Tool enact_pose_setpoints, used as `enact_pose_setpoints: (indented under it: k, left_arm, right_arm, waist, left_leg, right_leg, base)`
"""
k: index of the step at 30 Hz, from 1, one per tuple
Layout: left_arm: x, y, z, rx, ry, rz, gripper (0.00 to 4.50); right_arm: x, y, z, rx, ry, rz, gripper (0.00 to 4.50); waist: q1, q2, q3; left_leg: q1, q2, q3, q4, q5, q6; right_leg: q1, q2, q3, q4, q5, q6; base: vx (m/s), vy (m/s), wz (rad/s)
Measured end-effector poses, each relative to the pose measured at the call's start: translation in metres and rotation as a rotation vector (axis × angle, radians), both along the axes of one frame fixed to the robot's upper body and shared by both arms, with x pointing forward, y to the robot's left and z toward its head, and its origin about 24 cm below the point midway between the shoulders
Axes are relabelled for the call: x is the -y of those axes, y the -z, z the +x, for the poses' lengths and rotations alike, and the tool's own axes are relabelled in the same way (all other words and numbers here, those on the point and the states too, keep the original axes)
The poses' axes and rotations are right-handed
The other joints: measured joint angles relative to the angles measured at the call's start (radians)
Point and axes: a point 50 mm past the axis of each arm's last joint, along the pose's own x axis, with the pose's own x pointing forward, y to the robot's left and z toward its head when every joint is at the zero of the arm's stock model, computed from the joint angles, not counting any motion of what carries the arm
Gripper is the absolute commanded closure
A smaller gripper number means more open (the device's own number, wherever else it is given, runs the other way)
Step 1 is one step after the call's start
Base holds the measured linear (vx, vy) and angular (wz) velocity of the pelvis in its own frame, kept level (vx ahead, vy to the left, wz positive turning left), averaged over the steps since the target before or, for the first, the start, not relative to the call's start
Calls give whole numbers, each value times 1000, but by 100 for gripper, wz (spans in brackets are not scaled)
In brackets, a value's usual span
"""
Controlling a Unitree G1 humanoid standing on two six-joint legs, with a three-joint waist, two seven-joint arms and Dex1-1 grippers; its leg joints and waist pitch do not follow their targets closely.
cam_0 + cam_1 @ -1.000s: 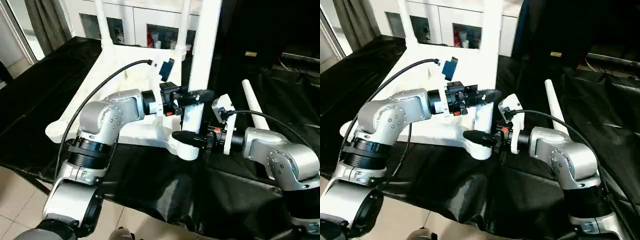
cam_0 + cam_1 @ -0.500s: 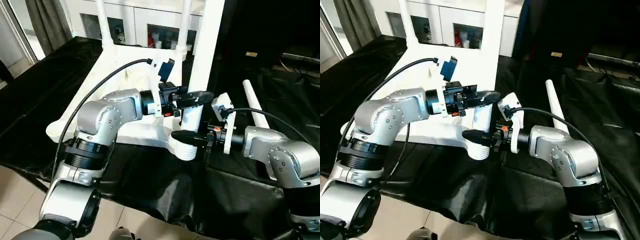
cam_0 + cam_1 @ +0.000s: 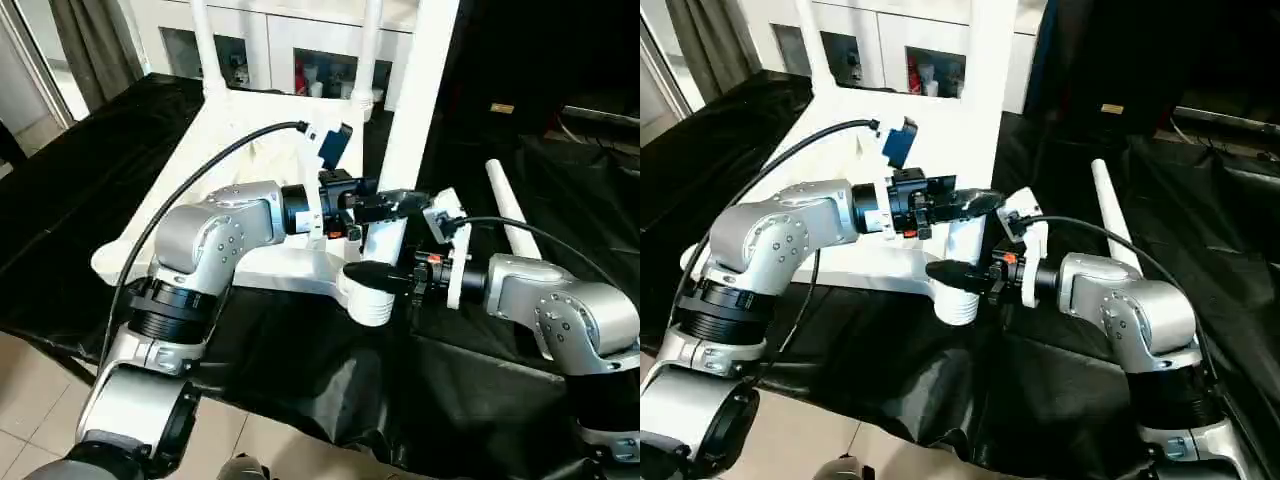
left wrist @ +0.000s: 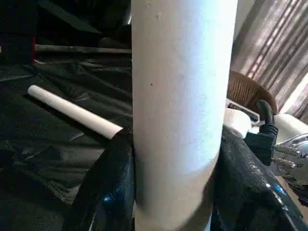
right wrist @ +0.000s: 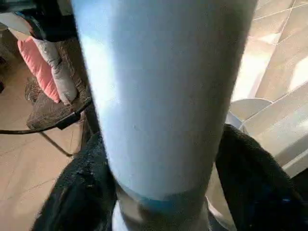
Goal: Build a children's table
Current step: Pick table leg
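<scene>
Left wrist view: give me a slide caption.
Left gripper shut on an upright leg; a spare leg lies beyond on black sheeting.

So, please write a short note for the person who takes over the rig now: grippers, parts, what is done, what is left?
Left gripper: shut on the upright leg, above the socket.
Right gripper: shut around the same leg, lower, right at the near corner socket.
Table top: upside down on the black cloth.
Done: two far legs stand in their sockets; the third is in the near socket, but whether fully seated cannot be told.
Left: seat it, then fit the spare leg lying on the cloth to the right into the near left socket.
</scene>
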Motion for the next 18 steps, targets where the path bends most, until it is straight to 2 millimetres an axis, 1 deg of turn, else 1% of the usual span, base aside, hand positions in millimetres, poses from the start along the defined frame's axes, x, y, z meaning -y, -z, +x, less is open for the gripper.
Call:
enact_pose_setpoints:
  k: [1,2,4,6,7,15,16,18]
  left_arm:
    - [0,0,0,1,0,0,262]
    - [0,0,0,1,0,0,262]
    - [0,0,0,2,-2,0,262]
    - [0,0,0,2,-3,0,262]
    - [0,0,0,2,-3,0,262]
    - [1,0,1,6,-15,0,262]
    - [0,0,1,6,-16,-1,193]
    - [-1,-1,2,-4,-23,-21,193]
  right_arm:
    - [0,0,0,0,-1,2,208]
    - [0,0,0,-1,-1,2,208]
    - [0,0,0,-3,-4,6,233]
    - [-1,0,-1,-3,-8,7,233]
    - [-1,0,-1,-3,-8,7,249]
    - [-1,-1,0,0,-7,7,258]
    - [-2,-1,0,1,-7,8,258]
    - [-3,-1,1,11,-3,16,258]
  waist:
    - [0,0,0]
    - [0,0,0]
    - [0,0,0]
    - [0,0,0]
    - [0,0,0]
    - [0,0,0]
    - [0,0,0]
    - [0,0,0]
  left_leg:
    - [0,0,0,0,0,0]
    - [0,0,0,0,0,0]
    - [0,0,0,0,0,0]
    - [0,0,0,0,0,0]
    - [0,0,0,0,0,0]
    - [0,0,0,0,0,0]
    - [0,0,0,0,0,0]
    - [0,0,0,0,0,0]
  right_leg:
    - [0,0,0,0,0,0]
    - [0,0,0,0,0,0]
    - [0,0,0,0,0,0]
    - [0,0,0,0,0,0]
    - [0,0,0,0,0,0]
    - [0,0,0,0,0,0]
    - [0,0,0,0,0,0]
    - [0,0,0,0,0,0]
  base:
    - [0,0,0]
    - [0,0,0]
    - [0,0,0]
    - [0,0,0]
    - [0,0,0]
    - [0,0,0]
    - [0,0,0]
    - [0,0,0]
